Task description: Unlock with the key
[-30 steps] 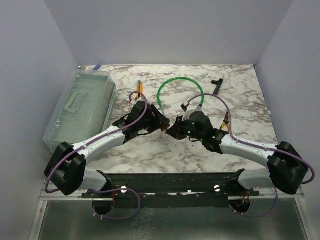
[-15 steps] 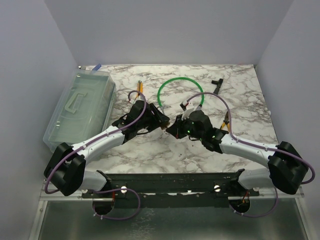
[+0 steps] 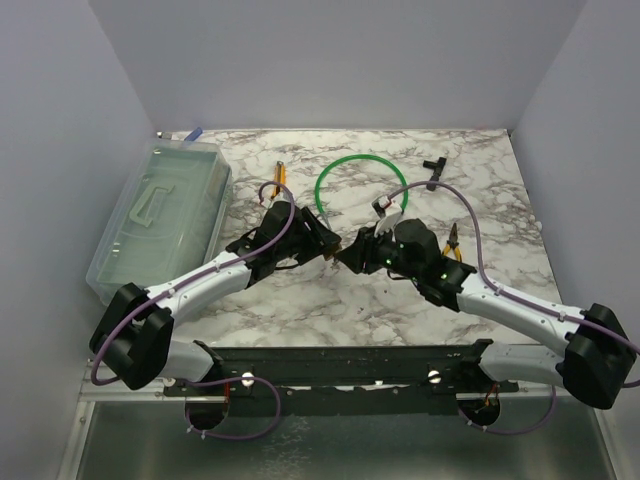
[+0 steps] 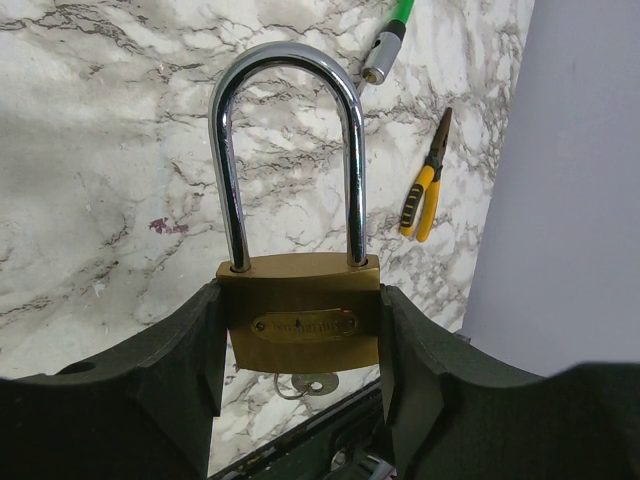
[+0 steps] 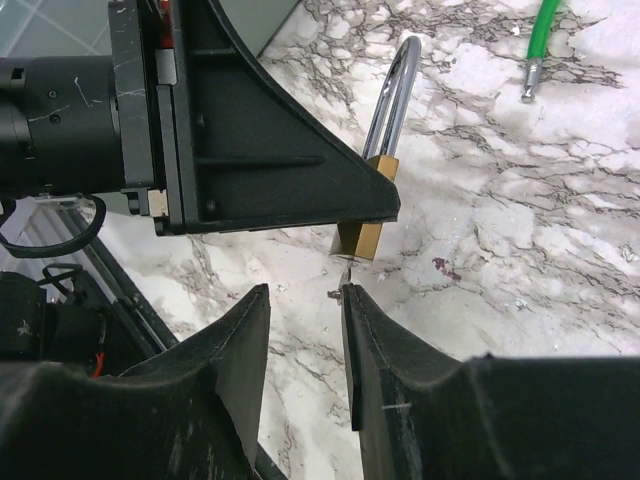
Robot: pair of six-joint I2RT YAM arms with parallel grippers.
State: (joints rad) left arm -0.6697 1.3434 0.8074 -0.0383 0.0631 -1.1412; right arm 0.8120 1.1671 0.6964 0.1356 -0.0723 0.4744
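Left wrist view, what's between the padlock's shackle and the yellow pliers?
Just bare marble table between the shackle and the pliers, shown in the left wrist view.

The padlock [image 4: 304, 325] is brass, its shackle [image 4: 290, 55] and key [image 4: 305, 385] silvery, the table [image 4: 100, 150] grey-veined white marble

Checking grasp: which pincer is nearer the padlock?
Left. The left pincer clamps the padlock; the right pincer sits open just off its keyhole end, beside the key.
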